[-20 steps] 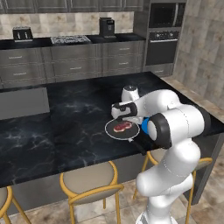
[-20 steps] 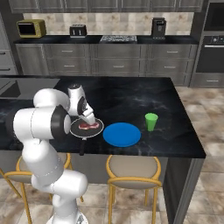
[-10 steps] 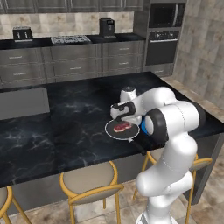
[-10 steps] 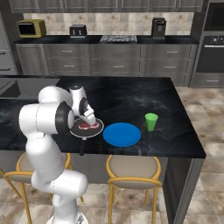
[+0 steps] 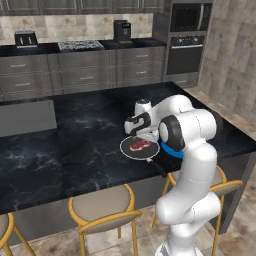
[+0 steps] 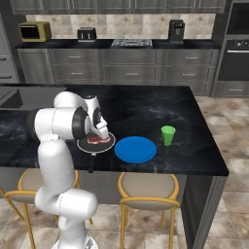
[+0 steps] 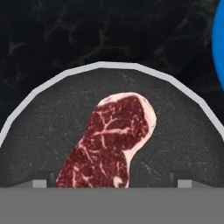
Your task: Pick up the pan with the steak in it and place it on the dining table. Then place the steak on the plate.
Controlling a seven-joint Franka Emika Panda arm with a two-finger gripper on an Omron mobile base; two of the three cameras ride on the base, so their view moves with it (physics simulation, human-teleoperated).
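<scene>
The black pan (image 6: 87,146) with its pale rim rests on the dining table (image 6: 146,107) near the front edge, handle pointing off that edge. The red marbled steak (image 6: 98,141) lies inside it. My gripper (image 6: 103,133) hangs just above the pan, open, with nothing between its fingers. In the hand view the steak (image 7: 111,140) lies between the fingertips (image 7: 40,183) on the pan (image 7: 52,118) floor. The blue plate (image 6: 135,149) sits right beside the pan, and its edge (image 7: 218,39) shows at the hand view's right. From the left, the pan (image 5: 150,153) and steak (image 5: 140,145) lie under the hand.
A green cup (image 6: 168,135) stands on the table right of the plate. Yellow-framed stools (image 6: 148,187) line the near side. Behind the table the kitchen counter carries a coffee machine (image 6: 176,30), a toaster (image 6: 86,34) and a stovetop (image 6: 132,43).
The arm's upper links have swung slightly. The hand stays over the pan with its jaws wide. Pan, steak and plate have not moved.
</scene>
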